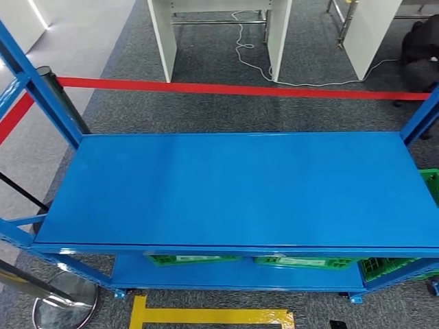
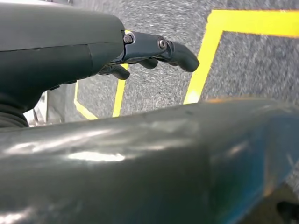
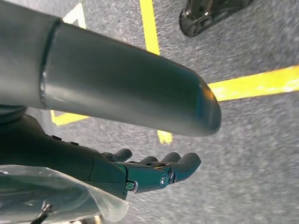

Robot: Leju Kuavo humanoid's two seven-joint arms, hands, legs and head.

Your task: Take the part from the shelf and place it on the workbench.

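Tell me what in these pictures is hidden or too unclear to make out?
- Green crates on the lower shelf, head view: the blue top shelf covers all but their rims, so any part inside is hidden.
- Left hand, left wrist view: a dark rounded body part fills the foreground, and the floor is blurred.
- Right hand, right wrist view: clear plastic wrap is cut off by the picture's edge; what it covers is unclear.

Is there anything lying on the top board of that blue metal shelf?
No: in the head view the top board of the blue metal shelf is bare, while green plastic crates sit on the level below it.
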